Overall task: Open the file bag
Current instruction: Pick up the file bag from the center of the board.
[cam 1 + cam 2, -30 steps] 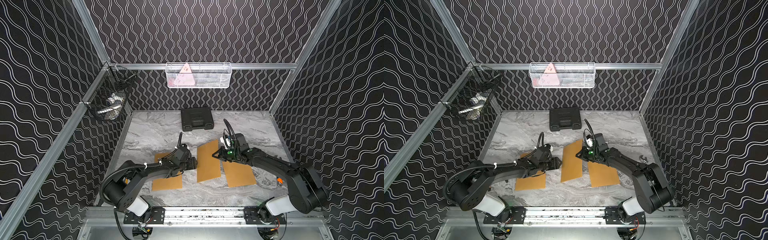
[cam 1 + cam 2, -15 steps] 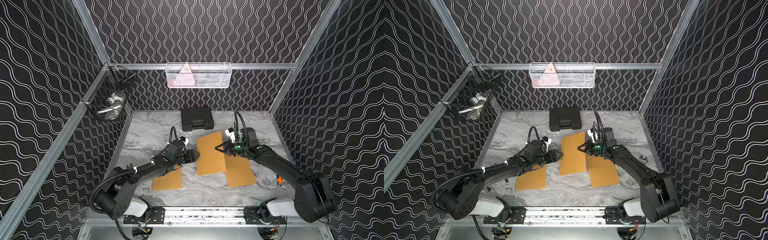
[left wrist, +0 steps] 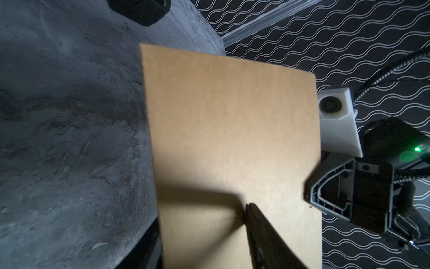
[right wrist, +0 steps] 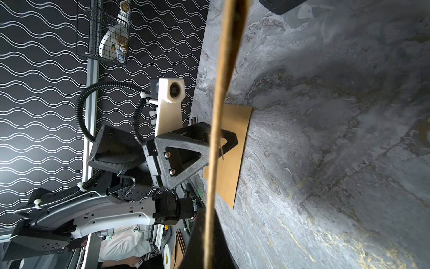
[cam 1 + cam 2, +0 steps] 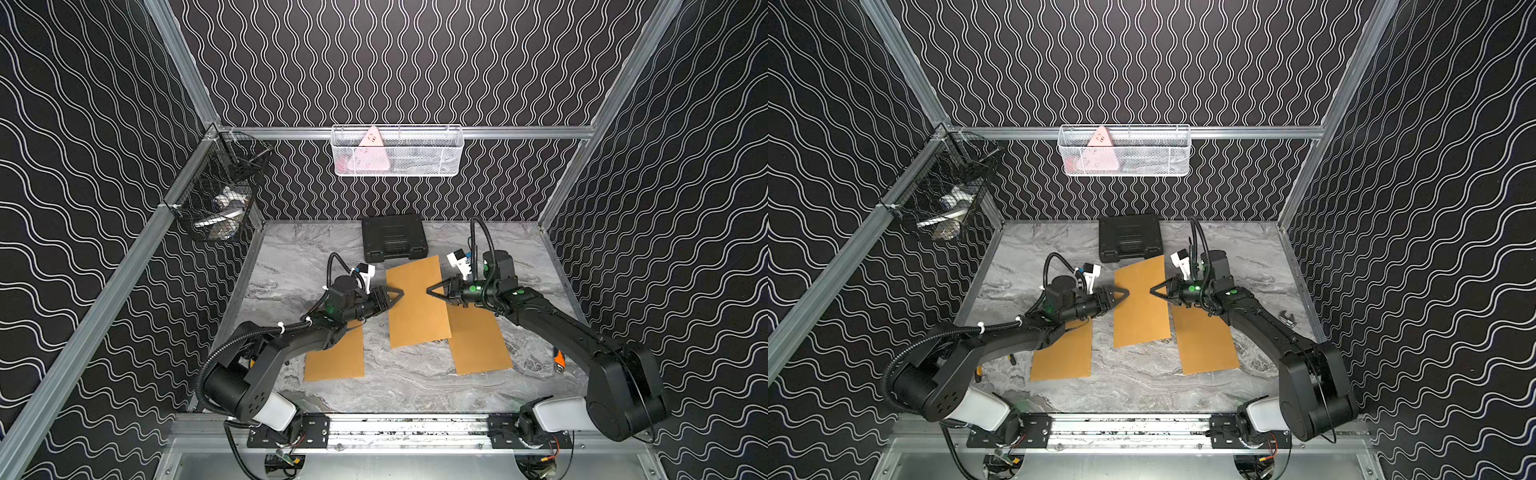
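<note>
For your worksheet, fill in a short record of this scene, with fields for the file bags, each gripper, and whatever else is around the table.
file bags: three, all brown
middle file bag: raised off the table, held by its side edge
left file bag: lying flat
right file bag: lying flat
right gripper: shut on the middle file bag's edge
left gripper: at that bag's opposite edge; grip unclear
bag opened: no opening visible
other things: black case at the back of the table; white mesh basket on the back wall
</note>
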### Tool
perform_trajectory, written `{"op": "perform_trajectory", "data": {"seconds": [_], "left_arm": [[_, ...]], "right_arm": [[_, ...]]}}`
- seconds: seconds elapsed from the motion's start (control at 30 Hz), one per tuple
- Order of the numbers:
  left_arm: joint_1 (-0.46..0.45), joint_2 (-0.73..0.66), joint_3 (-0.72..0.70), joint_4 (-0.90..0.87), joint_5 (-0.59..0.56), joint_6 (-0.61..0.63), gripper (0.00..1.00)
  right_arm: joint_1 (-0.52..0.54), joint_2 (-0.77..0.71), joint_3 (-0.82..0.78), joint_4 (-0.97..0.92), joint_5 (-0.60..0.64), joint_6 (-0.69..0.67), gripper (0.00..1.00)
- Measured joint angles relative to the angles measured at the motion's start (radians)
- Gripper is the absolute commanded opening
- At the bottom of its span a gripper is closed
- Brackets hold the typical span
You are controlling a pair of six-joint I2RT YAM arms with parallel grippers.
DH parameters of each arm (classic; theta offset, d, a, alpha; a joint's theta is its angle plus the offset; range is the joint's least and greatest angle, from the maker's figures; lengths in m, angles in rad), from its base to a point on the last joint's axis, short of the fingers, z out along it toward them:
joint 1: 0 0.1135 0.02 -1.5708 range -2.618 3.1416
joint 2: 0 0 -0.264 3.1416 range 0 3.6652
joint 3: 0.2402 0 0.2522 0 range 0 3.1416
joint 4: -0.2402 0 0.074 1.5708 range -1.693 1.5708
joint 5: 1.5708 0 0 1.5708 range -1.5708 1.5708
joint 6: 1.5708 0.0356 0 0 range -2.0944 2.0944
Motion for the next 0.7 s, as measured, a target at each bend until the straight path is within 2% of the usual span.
{"op": "perform_trajectory", "data": {"seconds": [0.13,0.3,0.4,0.5,0.7], "left_arm": [[0.003,0.000,-0.007,-0.001,-0.030,-0.020,0.17],[0.001,-0.006,-0.014,0.056,-0.011,-0.023,0.00],[0.004,-0.009,-0.027,0.117,0.003,-0.023,0.00],[0.016,0.003,-0.049,0.175,0.011,-0.045,0.00],[0.056,0.036,-0.071,0.250,0.009,-0.078,0.00]], "right_arm": [[-0.004,0.016,-0.003,0.010,0.003,0.000,0.06],[-0.001,0.030,-0.013,0.007,0.006,0.012,0.21],[0.002,0.030,-0.018,0.009,-0.002,0.012,0.32],[0.005,0.025,-0.030,0.011,-0.004,0.015,0.38],[0.021,-0.023,-0.082,0.012,-0.003,0.023,0.41]]}}
